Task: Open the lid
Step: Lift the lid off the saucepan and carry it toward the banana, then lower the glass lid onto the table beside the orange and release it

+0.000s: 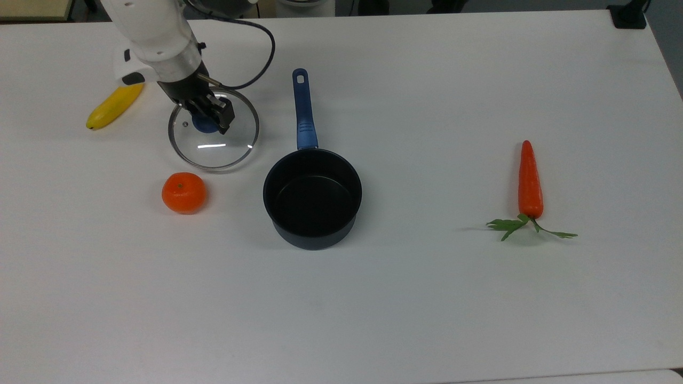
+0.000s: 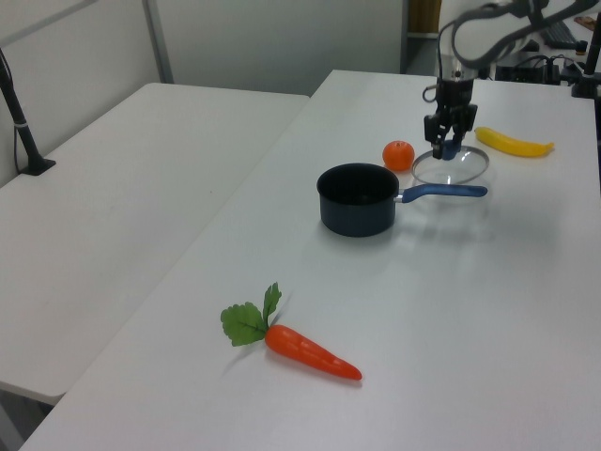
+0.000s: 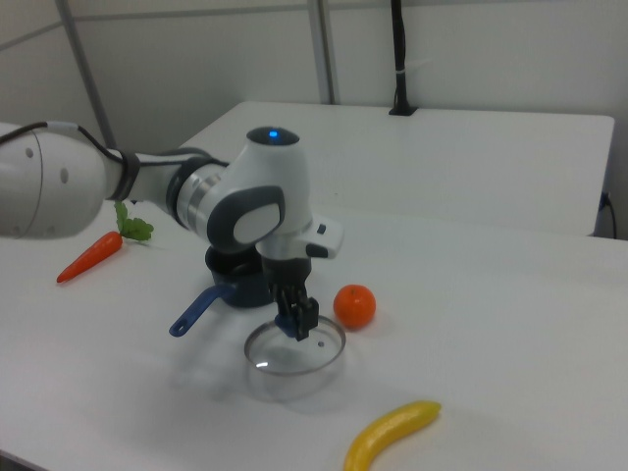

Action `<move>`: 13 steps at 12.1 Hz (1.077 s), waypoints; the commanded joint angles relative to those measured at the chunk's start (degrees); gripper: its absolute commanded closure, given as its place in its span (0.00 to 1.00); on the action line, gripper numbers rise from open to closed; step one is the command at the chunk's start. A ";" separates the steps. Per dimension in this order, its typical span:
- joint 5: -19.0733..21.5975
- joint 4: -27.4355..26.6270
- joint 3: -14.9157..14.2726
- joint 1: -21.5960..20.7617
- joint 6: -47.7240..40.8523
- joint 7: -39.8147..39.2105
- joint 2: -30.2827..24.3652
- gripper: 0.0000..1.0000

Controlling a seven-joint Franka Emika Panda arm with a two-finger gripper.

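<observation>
1. The robot's pincer (image 1: 209, 114) is clamped on the blue knob (image 1: 201, 124) of the glass lid (image 1: 214, 129), seen in the top view at about 10 o'clock from the saucepan (image 1: 312, 198) and clear of it.
2. The lid sits level, low over the white table (image 1: 427, 298); whether its rim touches the surface cannot be told. In the right view the lid (image 3: 294, 347) casts a close shadow on the table beneath the pincer (image 3: 297, 321).
3. The saucepan stands uncovered, its dark interior bare, its blue handle (image 1: 303, 109) pointing to 12 o'clock in the top view. In the left view the lid (image 2: 452, 166) lies just behind that handle (image 2: 443, 192).
4. A tangerine (image 1: 183, 192) rests at 7 o'clock from the lid in the top view, near but apart from the metal rim.
5. A banana (image 1: 114, 105) lies at 9 o'clock from the lid, its upper end hidden behind the white arm (image 1: 155, 32).
6. A carrot (image 1: 530, 181) with green leaves lies well apart at 3 o'clock from the saucepan, tip pointing to 12 o'clock.
7. In the left view the pincer (image 2: 443, 144) hangs straight down over the lid, between the tangerine (image 2: 398, 155) and the banana (image 2: 513, 143).
</observation>
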State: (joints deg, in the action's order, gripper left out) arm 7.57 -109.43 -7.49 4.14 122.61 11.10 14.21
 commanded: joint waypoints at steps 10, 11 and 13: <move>3.50 -5.17 -0.16 -0.10 10.19 -0.29 1.61 0.49; 3.50 -5.09 -0.16 -0.10 10.11 -0.29 1.96 0.49; 3.50 -5.09 -0.16 -0.10 9.93 -0.29 2.05 0.49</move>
State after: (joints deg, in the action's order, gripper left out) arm 10.27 -113.39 -7.43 4.31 131.12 11.06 15.10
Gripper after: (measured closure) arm 0.405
